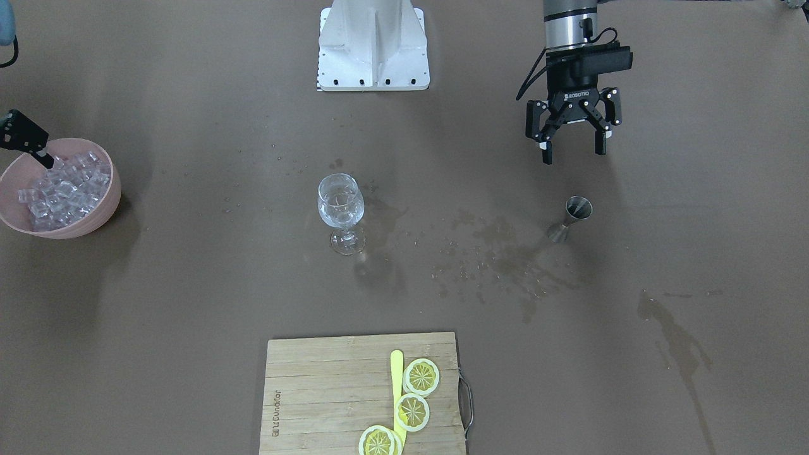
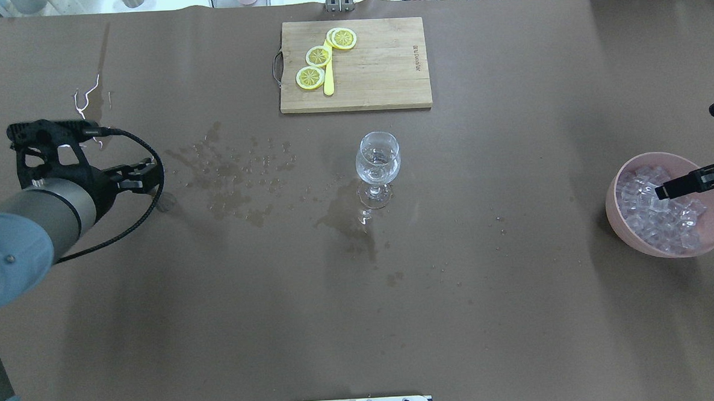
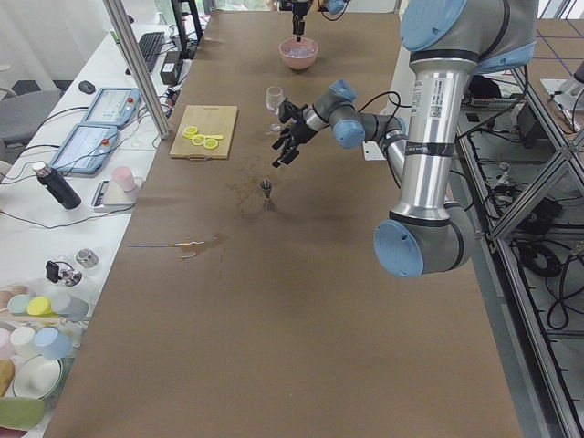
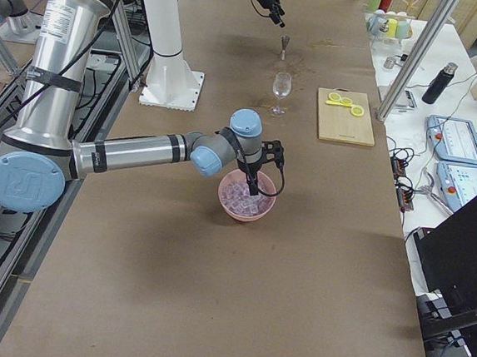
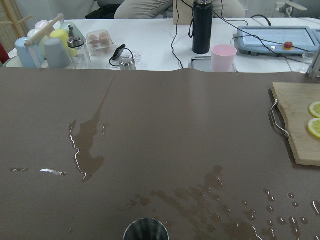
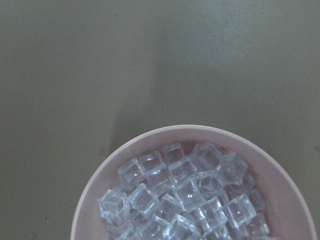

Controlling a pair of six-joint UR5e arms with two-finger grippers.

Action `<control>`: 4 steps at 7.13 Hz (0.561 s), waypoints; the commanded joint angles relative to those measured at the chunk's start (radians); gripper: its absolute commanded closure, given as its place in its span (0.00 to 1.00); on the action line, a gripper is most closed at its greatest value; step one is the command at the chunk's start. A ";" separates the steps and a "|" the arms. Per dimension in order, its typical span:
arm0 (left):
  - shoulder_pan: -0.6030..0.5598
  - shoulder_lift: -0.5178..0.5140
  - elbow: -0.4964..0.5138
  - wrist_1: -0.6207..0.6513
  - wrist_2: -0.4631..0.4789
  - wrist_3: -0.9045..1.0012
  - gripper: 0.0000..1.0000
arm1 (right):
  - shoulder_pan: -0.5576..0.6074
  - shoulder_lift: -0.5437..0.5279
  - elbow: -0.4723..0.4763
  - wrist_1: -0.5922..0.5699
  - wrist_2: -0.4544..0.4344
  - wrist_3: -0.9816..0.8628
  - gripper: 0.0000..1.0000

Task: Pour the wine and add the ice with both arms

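A stemmed wine glass [image 1: 340, 205] [image 2: 378, 160] stands mid-table with a little clear wine [image 2: 379, 159] in its bowl. A steel jigger [image 1: 576, 215] [image 5: 146, 231] stands upright at my left side. My left gripper [image 1: 573, 151] hangs open and empty just behind it, clear of it. A pink bowl [image 1: 95, 221] [image 2: 614, 204] holds a heap of ice [image 1: 60, 189] [image 2: 659, 211] [image 6: 185, 195]. My right gripper [image 4: 253, 182] is open above that bowl. One of its fingers [image 2: 687, 183] points down above the cubes. I see nothing held.
A wooden cutting board [image 1: 328, 392] [image 2: 381, 73] with lemon slices and a yellow knife lies at the far edge. Wet stains [image 1: 499, 253] spread between glass and jigger, with a longer spill [image 1: 676, 338] beyond. The white pedestal [image 1: 373, 44] stands at the robot's side.
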 commanded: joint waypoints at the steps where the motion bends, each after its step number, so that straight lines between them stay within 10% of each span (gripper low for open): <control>1: -0.122 -0.011 0.009 -0.001 -0.145 0.094 0.02 | -0.072 0.024 -0.010 0.006 -0.063 0.000 0.01; 4: -0.129 -0.031 0.019 0.002 -0.150 0.128 0.02 | -0.070 0.024 -0.039 0.007 -0.063 -0.009 0.05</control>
